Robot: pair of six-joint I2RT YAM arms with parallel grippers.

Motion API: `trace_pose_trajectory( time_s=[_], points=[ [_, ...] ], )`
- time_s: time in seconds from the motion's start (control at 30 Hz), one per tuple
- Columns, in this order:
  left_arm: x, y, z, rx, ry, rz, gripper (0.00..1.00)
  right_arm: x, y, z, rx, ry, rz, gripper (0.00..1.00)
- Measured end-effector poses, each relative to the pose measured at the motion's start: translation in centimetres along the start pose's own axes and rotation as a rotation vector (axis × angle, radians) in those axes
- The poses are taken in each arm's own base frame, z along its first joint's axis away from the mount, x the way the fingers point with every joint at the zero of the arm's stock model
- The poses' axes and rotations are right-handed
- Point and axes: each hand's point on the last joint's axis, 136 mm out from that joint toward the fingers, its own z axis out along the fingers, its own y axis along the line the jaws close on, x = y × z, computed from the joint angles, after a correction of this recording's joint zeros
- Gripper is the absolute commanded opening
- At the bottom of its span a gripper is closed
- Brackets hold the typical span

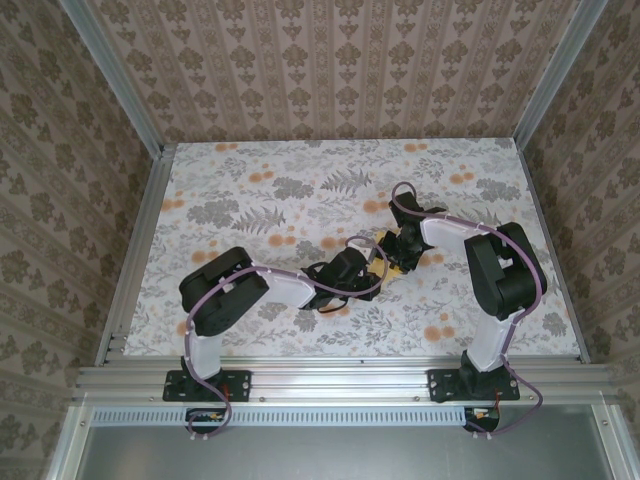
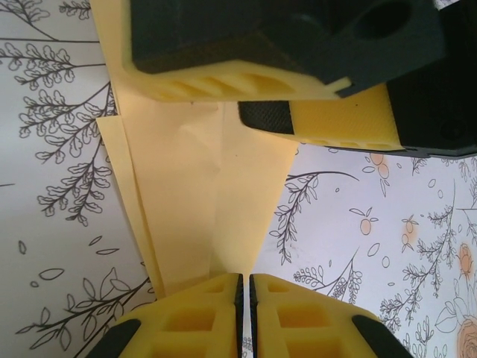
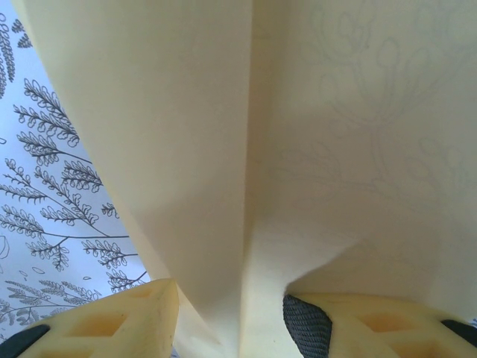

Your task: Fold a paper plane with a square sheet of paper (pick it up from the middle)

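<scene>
Mid-frame over the flowered table (image 1: 200,190), the creased sheet of paper (image 2: 194,201) spans both arms. The left gripper (image 2: 246,287) is slightly open at its narrow end; the right gripper (image 3: 231,317) straddles the fold, jaws apart. Any opposing pull could tear it.

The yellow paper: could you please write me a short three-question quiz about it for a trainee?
1. True or false: the left hand is shut on the yellow paper's narrow end.
2. In the top view, the paper is: A far left; B between the left hand and the right hand; C far right.
3. What shows faintly through the paper in the right wrist view?
Key: 1 false; 2 B; 3 the table's plant print.
</scene>
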Motion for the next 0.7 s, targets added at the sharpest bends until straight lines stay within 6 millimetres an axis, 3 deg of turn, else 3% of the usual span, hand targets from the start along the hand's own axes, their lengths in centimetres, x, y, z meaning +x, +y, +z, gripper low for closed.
trace_pose_trajectory(
  time_s=[0.37,0.7],
  points=[
    [-0.5,-0.1,-0.3,0.058,-0.016,-0.067,0.20,0.0,0.0,0.0,-0.001,0.000,0.001,0.51],
    [-1.2,-0.3,-0.5,0.078,-0.039,-0.091,0.18,0.0,0.0,0.0,-0.001,0.000,0.001,0.51]
  ],
)
